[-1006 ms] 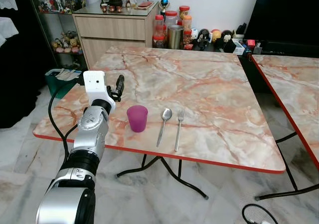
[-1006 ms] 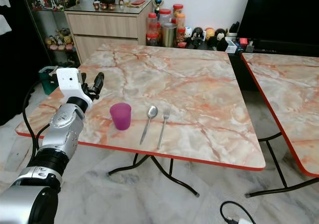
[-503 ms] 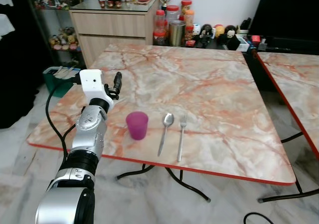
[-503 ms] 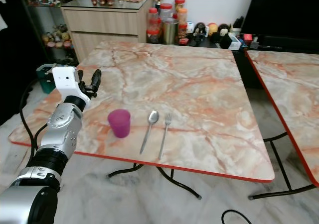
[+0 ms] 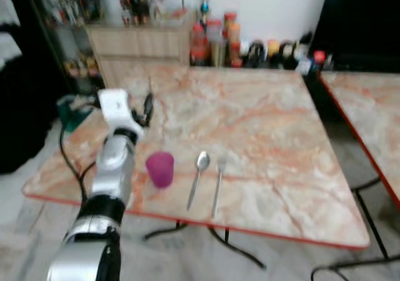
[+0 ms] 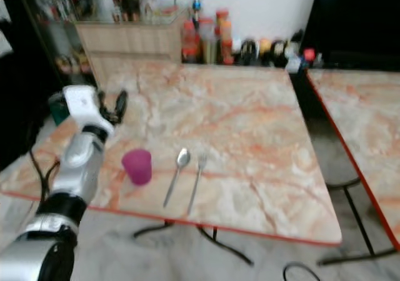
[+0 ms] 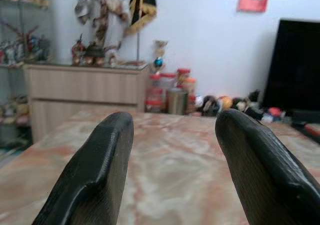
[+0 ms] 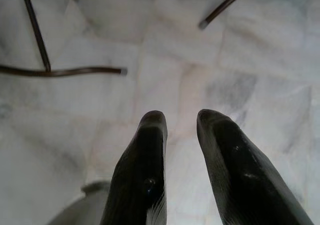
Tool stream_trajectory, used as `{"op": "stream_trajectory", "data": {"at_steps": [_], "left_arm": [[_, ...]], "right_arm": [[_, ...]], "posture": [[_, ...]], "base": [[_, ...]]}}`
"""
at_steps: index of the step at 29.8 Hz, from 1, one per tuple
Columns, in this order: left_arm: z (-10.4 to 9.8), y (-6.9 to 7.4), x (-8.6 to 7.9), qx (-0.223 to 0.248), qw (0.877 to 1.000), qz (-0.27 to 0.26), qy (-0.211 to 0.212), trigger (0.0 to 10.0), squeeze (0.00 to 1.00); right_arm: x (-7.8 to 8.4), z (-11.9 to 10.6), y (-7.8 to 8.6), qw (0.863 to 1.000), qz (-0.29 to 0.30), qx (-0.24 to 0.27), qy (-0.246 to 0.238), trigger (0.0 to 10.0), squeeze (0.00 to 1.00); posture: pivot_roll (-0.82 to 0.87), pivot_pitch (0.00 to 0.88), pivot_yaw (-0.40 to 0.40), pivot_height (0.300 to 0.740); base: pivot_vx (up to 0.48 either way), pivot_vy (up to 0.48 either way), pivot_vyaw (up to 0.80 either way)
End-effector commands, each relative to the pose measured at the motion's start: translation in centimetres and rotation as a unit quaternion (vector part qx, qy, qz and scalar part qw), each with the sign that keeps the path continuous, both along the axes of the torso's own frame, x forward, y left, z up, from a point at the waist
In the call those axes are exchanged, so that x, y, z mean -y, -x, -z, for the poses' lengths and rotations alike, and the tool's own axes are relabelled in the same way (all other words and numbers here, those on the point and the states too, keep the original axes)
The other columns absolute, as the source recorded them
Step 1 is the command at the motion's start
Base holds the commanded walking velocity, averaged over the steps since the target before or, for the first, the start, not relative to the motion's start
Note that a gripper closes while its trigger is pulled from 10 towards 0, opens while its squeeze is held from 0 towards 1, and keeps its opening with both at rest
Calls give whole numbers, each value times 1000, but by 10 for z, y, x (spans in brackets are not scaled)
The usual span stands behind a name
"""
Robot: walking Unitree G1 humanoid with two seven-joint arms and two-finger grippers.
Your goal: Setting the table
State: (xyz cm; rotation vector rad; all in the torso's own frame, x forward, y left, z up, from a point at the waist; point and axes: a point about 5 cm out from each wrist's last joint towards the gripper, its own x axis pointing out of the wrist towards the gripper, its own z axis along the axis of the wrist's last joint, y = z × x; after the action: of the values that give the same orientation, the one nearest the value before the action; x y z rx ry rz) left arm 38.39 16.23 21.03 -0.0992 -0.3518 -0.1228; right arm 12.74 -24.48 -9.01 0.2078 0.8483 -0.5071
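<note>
A purple cup (image 5: 160,168) stands upright near the front edge of the marble table (image 5: 269,125). A spoon (image 5: 197,180) and a fork (image 5: 217,186) lie side by side to its right. My left gripper (image 5: 148,105) is held over the table's left part, behind and left of the cup and apart from it. In the left wrist view its fingers (image 7: 107,150) stand wide apart with nothing between them. My right gripper (image 8: 181,117) hangs over the floor, its fingers a little apart and empty. Both eye views are blurred.
A wooden sideboard (image 5: 137,44) and several jars (image 5: 215,34) stand behind the table. A second marble table (image 5: 369,106) is at the right, with a narrow gap between the two. Black table legs (image 8: 60,71) cross the pale tiled floor.
The whole picture has shifted and blurred, so the camera moved. The left arm stays raised over the table's left part. Cup, spoon and fork keep their places.
</note>
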Motion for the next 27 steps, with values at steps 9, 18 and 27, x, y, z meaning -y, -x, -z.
{"op": "stream_trajectory", "data": {"at_steps": [9, 18, 27], "left_arm": [[11, 3, -13, -50, 998, 23, -40, 10000, 0], [20, 2, -10, -142, 980, 72, -116, 10000, 0], [29, -2, -12, -225, 964, 63, -125, 10000, 0]], "right_arm": [[-5, 3, 3, 1000, 4, -6, -9, 10000, 0], [-8, 3, 2, 1000, 1, -5, -11, 10000, 0], [-9, 3, 0, 1000, 0, -4, -13, 10000, 0]], "posture": [[23, 0, -11, 740], [29, 0, -6, 740], [28, 0, 1, 740]], "base": [[0, 0, 0], [0, 0, 0], [0, 0, 0]]}}
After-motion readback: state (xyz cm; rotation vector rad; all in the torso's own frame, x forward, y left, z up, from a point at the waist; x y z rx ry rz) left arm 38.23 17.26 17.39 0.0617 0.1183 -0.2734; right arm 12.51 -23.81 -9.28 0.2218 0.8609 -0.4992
